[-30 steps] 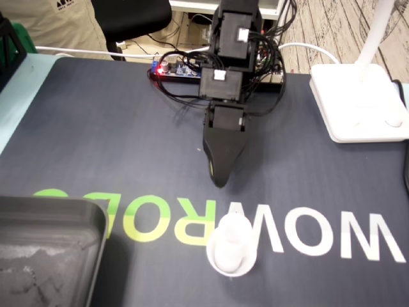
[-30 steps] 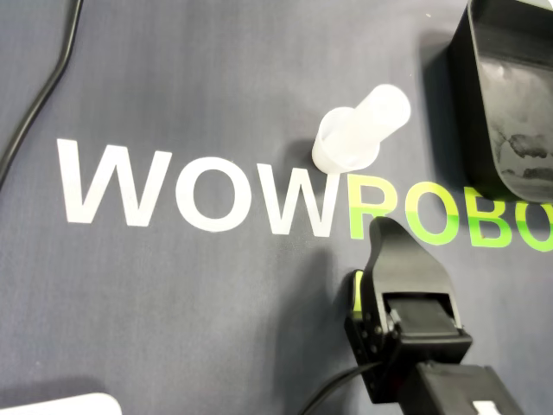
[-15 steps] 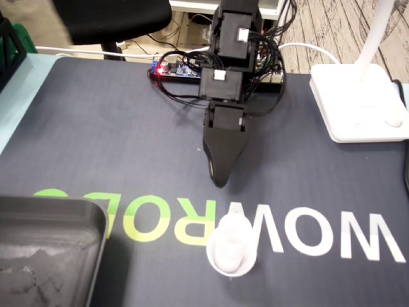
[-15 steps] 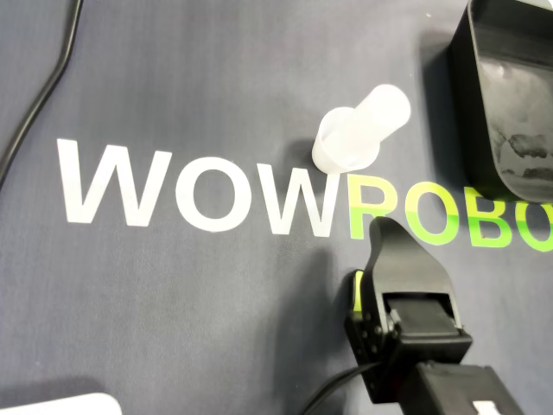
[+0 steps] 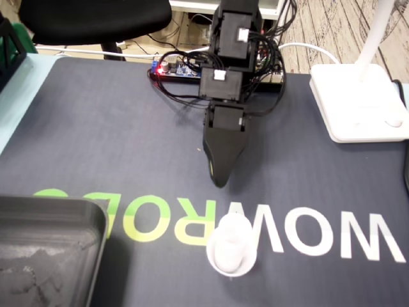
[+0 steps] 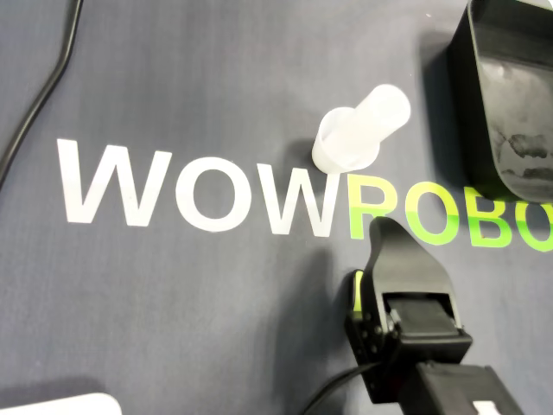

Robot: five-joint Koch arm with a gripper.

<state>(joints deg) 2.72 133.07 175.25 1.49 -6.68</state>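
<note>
Since hand (image 5: 219,181) hangs tip-down over mat (image 5: 96,141), short of white plastic tube (image 5: 231,246), grasp looks not yet begun. Only one black tip shows: released or clenched, cannot tell. Tube stands upright on white lettering, near hand, not touching. Black tray (image 5: 51,210) at mat corner, likely drop spot. On counter (image 5: 16,96): lamp base (image 5: 358,102). Behind counter: cables (image 5: 268,70), chair (image 5: 96,16), wood floor (image 5: 332,25).

In the fixed view, the small container (image 5: 231,246) stands on the mat (image 5: 96,141) just in front of the gripper (image 5: 219,182), not touching it. The tray (image 5: 51,208) sits well to its left at the near edge. The lamp base (image 5: 358,102) lies far right, level with the arm.
</note>
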